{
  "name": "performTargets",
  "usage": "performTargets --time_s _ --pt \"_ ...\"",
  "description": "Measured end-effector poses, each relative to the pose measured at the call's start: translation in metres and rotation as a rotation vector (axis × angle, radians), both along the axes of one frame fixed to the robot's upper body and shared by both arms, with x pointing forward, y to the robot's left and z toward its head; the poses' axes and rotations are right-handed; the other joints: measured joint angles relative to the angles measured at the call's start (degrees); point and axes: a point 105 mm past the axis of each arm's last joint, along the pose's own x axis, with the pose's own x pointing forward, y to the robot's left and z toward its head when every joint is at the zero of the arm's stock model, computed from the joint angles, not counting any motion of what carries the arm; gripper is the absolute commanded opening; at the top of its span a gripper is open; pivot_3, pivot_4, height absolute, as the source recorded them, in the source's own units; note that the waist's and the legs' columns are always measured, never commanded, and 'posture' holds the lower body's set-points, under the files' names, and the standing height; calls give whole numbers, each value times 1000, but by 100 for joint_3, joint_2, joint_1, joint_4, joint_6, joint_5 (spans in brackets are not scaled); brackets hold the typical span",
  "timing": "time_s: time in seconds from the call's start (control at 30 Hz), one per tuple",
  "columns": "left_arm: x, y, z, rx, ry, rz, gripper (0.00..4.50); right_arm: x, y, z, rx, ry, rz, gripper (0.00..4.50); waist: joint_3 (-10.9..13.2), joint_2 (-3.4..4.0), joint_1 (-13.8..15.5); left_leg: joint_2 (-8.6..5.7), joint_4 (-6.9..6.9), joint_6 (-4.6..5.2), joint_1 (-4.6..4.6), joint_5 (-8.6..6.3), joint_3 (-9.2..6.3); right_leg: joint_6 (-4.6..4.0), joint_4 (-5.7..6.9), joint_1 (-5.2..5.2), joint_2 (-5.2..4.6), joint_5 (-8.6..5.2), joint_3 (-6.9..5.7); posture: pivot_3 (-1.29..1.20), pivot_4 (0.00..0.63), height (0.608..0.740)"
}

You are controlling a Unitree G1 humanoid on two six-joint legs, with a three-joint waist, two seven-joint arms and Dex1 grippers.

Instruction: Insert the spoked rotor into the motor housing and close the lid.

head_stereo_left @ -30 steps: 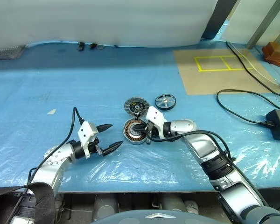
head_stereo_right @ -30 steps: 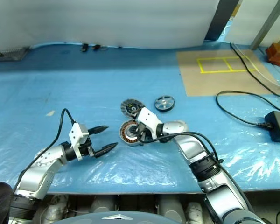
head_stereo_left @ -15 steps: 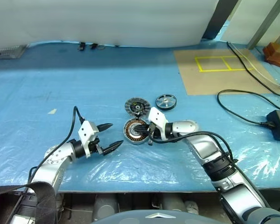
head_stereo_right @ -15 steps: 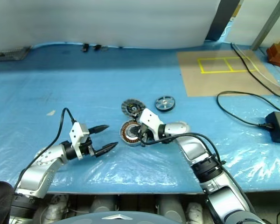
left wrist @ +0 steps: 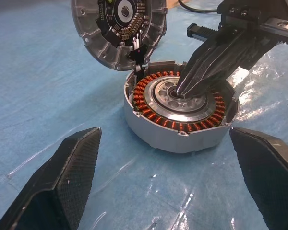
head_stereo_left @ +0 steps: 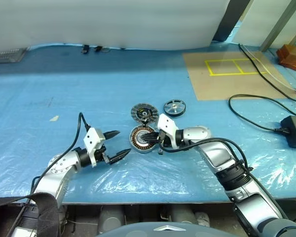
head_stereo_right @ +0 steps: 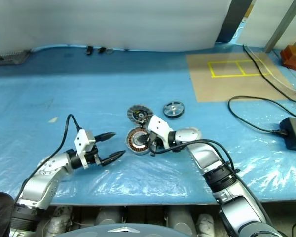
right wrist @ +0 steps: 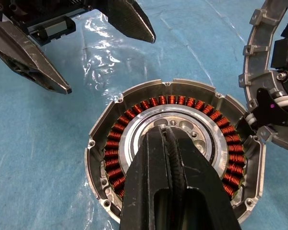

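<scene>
The right tool, fingers pressed together, pokes its tips into the centre of the housing on the blue-covered desk. The lid lies touching its far edge, the rotor just beyond. The left tool hangs spread wide, near the housing.

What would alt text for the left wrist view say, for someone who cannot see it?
A shut black right end effector presses its tips into the centre of a round motor housing ringed with copper coils, on blue plastic sheeting. The lid leans open behind it, and the left end effector's open fingers frame the foreground.
</scene>
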Motion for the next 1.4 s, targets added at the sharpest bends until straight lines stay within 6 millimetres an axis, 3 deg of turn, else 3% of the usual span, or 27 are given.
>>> performTargets --time_s 0.47,0.63,1.4 --pt "1 -1 1 11 -7 -2 4500 3 5 -2 29 27 -15 50 0 -1 -10 4 1 -20 7 -7 0 -6 2 0 1 4 0 0 150 740" --pt "1 -1 1 12 -7 -3 4500 7 3 -3 130 134 -79 50 -1 -1 -10 6 1 -20 7 -6 1 -8 2 0 1 5 0 0 150 740" --pt "3 -2 2 15 -13 -11 4500 3 1 -9 -51 -59 29 50 -12 -8 11 2 0 -14 45 -12 1 5 -4 41 -2 -2 0 0 150 740"
